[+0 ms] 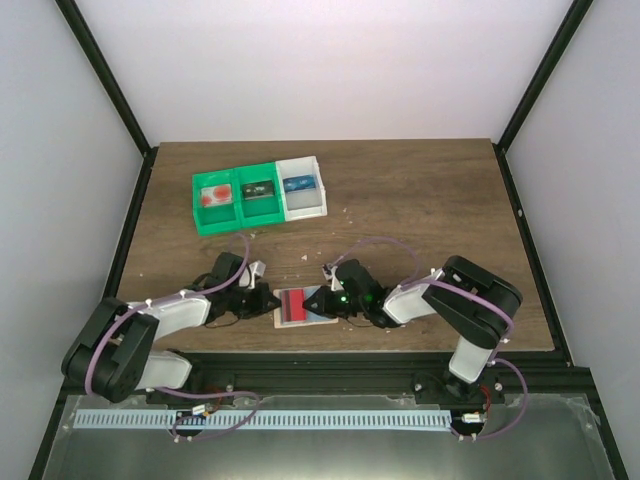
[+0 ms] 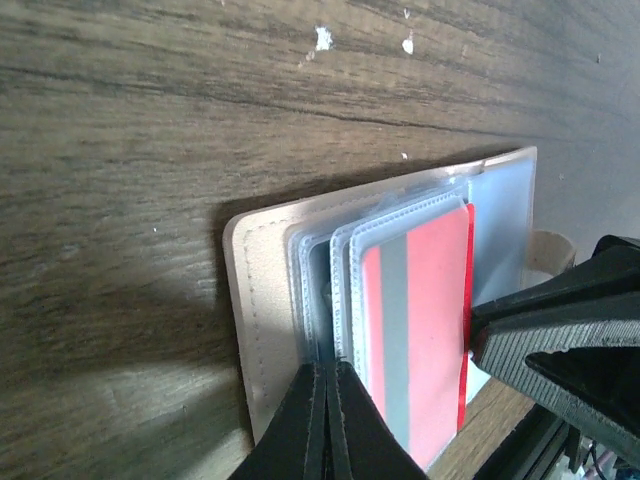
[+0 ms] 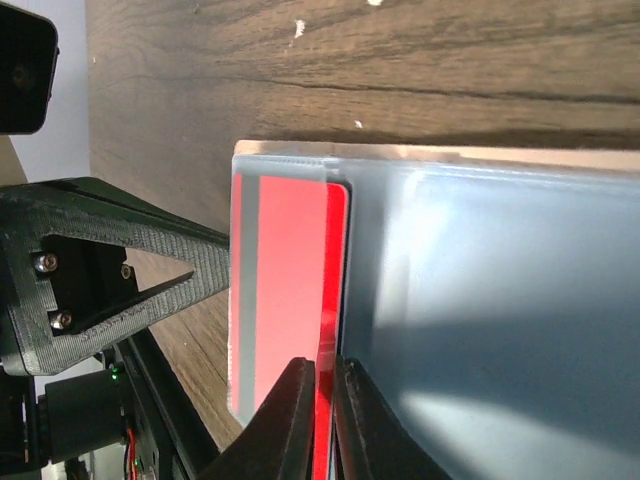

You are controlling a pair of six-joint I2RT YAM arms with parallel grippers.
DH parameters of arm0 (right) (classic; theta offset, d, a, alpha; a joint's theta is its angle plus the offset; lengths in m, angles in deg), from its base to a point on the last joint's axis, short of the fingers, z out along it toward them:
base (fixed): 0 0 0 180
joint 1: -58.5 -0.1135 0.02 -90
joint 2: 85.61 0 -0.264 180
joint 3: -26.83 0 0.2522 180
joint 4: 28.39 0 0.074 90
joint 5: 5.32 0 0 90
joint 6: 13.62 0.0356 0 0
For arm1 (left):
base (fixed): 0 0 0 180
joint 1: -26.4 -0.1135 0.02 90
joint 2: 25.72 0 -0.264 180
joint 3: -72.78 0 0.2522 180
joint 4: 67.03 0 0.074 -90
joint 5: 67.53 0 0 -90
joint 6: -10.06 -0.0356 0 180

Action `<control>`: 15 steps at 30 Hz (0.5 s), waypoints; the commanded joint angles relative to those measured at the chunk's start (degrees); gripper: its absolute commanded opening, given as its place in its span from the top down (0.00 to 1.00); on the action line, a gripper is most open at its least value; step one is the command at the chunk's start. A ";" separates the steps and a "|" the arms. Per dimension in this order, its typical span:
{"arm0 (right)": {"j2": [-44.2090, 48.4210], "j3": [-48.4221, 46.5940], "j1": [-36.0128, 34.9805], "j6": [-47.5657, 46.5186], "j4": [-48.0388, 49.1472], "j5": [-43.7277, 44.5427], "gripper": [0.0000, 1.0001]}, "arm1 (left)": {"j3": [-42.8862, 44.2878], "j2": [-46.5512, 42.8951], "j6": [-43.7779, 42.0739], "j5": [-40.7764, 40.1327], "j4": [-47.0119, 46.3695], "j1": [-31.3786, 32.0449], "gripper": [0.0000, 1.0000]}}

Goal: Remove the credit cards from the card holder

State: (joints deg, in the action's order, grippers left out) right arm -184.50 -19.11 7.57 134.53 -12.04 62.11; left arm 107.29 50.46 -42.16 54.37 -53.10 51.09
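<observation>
I have the left gripper (image 2: 325,425) clamped shut on the card holder (image 2: 262,300), pinning it open at the near edge of the table (image 2: 150,120), so the right gripper (image 3: 322,420), pinched onto the red card (image 3: 285,290), can slide it out.

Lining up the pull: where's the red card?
Top view: red plastic card sits in the tan card holder at the near edge, between left gripper and right gripper.
</observation>
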 commanded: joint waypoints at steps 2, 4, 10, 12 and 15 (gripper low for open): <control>2.21 2.82 1.20 1.27 4.80 -0.37 0.92 | -0.12 -2.26 0.78 -0.88 3.44 0.47 0.97; 2.54 3.64 1.32 1.35 5.12 -0.22 0.92 | 0.35 -3.65 1.29 -1.83 4.60 0.45 0.92; 2.48 4.08 1.37 1.16 5.60 -0.68 0.92 | 1.70 -6.82 3.11 -0.88 4.87 0.44 0.74; 2.65 3.82 1.36 0.83 5.35 -0.63 0.93 | 1.76 -6.75 3.72 0.44 4.28 0.45 0.72; 2.74 3.37 1.36 0.40 4.89 -0.93 0.96 | 1.74 -6.81 3.97 0.54 4.37 0.45 0.69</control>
State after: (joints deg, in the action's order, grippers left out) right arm -182.93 -15.11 8.57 135.58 -8.00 61.87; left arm 108.10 44.17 -39.12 53.78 -48.56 51.22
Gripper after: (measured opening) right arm 0.053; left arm 0.297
